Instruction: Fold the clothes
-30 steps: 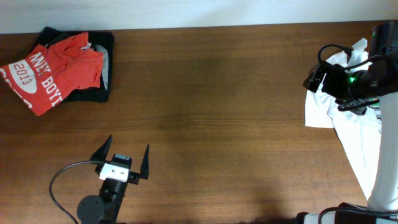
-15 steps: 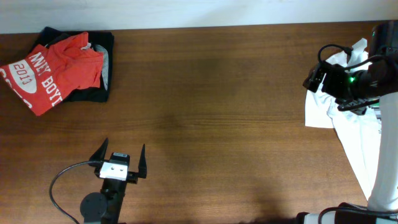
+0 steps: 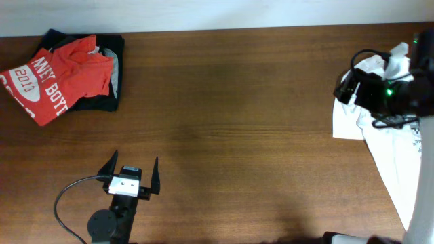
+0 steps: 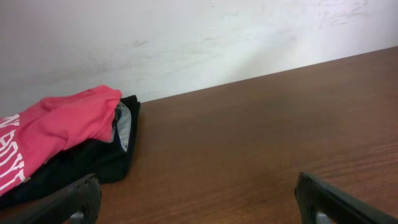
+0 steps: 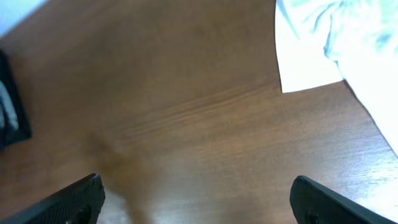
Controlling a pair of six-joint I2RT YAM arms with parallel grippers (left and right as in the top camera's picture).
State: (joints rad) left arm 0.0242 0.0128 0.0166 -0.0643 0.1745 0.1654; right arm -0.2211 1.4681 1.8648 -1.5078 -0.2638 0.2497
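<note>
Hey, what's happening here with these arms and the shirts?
Two robot arms are set to fold T-shirts, but neither holds anything right now. The left gripper hovers open over the table, apart from the red-orange shirt lying crumpled on a black shirt in the far left corner. The right gripper is open too, close to a white shirt spread at the right edge.

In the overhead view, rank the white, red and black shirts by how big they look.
1. White shirt, though partly covered.
2. Red shirt.
3. Black shirt, mostly hidden under the red.
</note>
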